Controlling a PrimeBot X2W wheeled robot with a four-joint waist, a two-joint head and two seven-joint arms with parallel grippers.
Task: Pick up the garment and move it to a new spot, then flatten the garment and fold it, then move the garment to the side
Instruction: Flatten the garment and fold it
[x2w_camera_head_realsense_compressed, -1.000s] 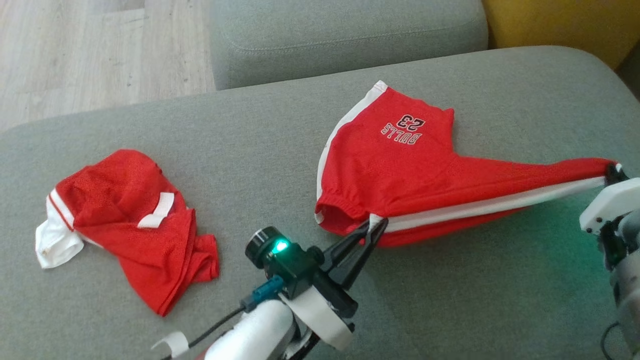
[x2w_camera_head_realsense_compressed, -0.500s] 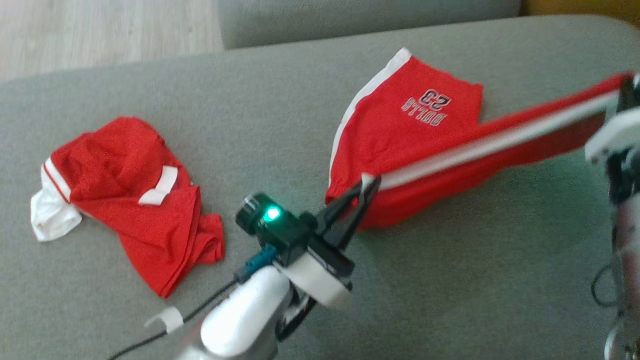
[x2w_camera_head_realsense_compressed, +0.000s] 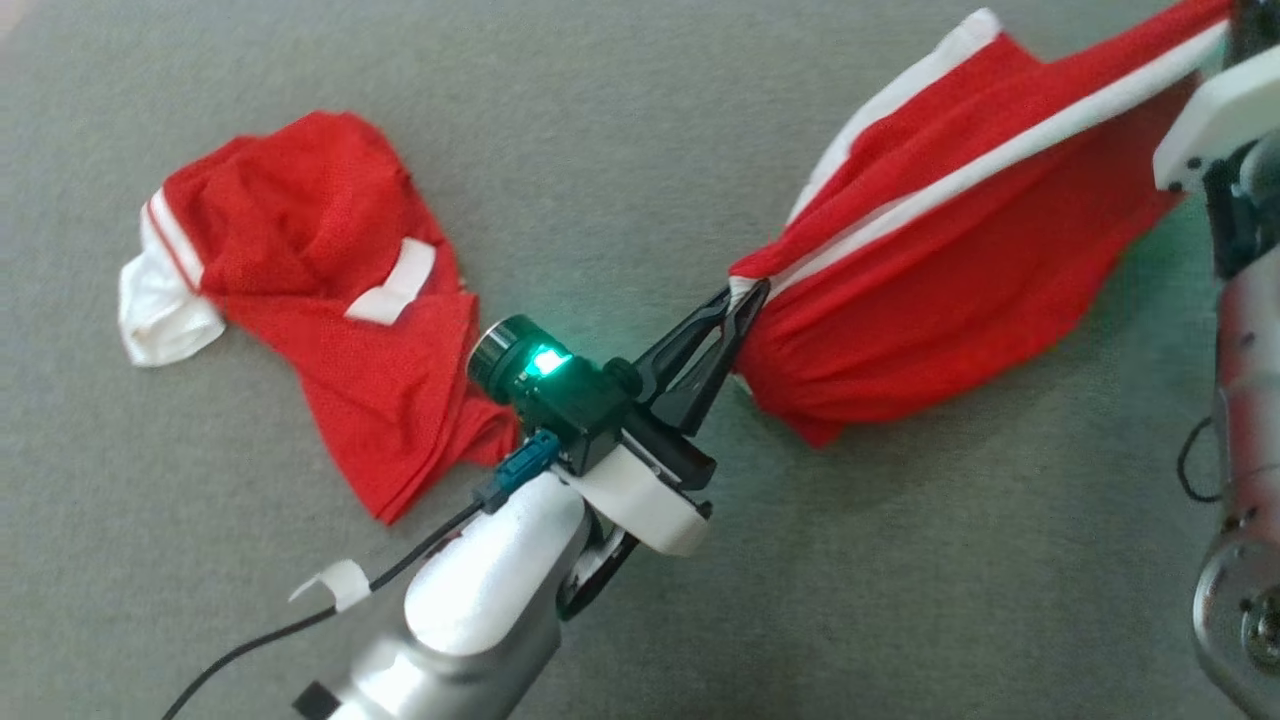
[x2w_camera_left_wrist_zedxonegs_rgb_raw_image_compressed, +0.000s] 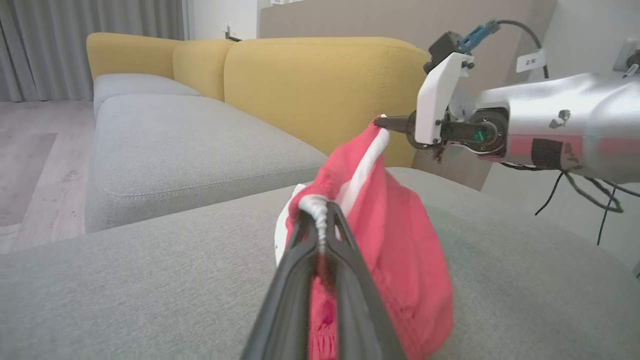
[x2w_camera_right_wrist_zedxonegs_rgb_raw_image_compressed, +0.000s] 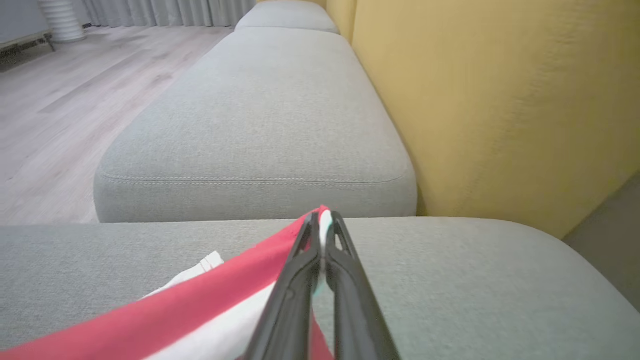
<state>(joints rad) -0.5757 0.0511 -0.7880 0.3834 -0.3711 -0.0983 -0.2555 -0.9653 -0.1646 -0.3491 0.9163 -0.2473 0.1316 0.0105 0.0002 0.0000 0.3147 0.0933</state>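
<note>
A pair of red shorts (x2w_camera_head_realsense_compressed: 950, 250) hangs stretched between the robot's two arms above a grey sofa cushion (x2w_camera_head_realsense_compressed: 600, 120); the left gripper (x2w_camera_head_realsense_compressed: 748, 292) has its dark fingers pinched shut on the white waistband end near the middle of the head view, while the right gripper (x2w_camera_right_wrist_zedxonegs_rgb_raw_image_compressed: 324, 218) is clamped just as tightly on the far end of the white side stripe, up at that view's top right corner; the shorts' long axis follows that stripe, running taut from the left gripper up and to the robot's right, the right-hand end held higher; below the stripe the red cloth sags in gathered folds toward the cushion, and whether the lowest fold touches it cannot be told; well apart on the robot's left, a second red garment (x2w_camera_head_realsense_compressed: 330, 300) with white trim lies crumpled on the same cushion; a yellow backrest (x2w_camera_left_wrist_zedxonegs_rgb_raw_image_compressed: 325, 85) rises behind the seat, and pale wood floor (x2w_camera_right_wrist_zedxonegs_rgb_raw_image_compressed: 75, 90) shows beyond it.
</note>
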